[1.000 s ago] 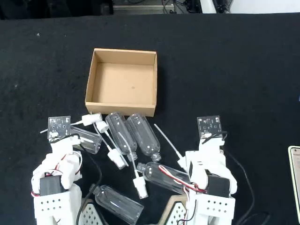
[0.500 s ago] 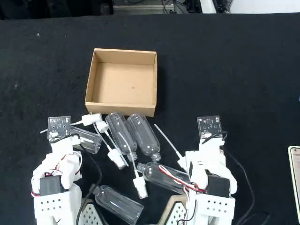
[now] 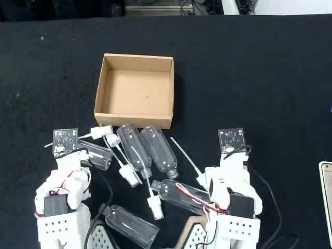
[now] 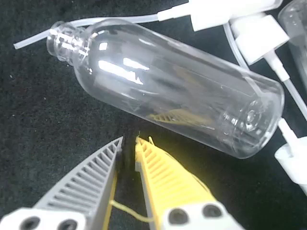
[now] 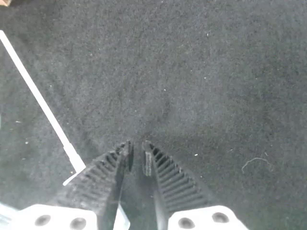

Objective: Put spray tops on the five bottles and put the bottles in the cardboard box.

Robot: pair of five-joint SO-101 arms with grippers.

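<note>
Five clear, capless bottles lie on the black cloth in front of the empty cardboard box (image 3: 137,91). One bottle (image 3: 96,154) (image 4: 168,96) lies just ahead of my left gripper (image 4: 128,142), which is shut and empty, its tips close to the bottle's side. Two bottles (image 3: 134,147) (image 3: 159,149) lie side by side near the box. Another bottle (image 3: 181,194) rests between the arms, and one (image 3: 129,224) lies by the left arm's base. Loose white spray tops (image 3: 101,132) (image 3: 127,174) (image 3: 154,205) are scattered among them. My right gripper (image 5: 135,146) is shut over bare cloth beside a spray top's dip tube (image 5: 38,100).
Black cloth (image 3: 259,78) covers the table, with open room to the right of and behind the box. A pale flat object (image 3: 327,181) lies at the right edge. Red and white cables cross the bottle near the right arm (image 3: 231,179).
</note>
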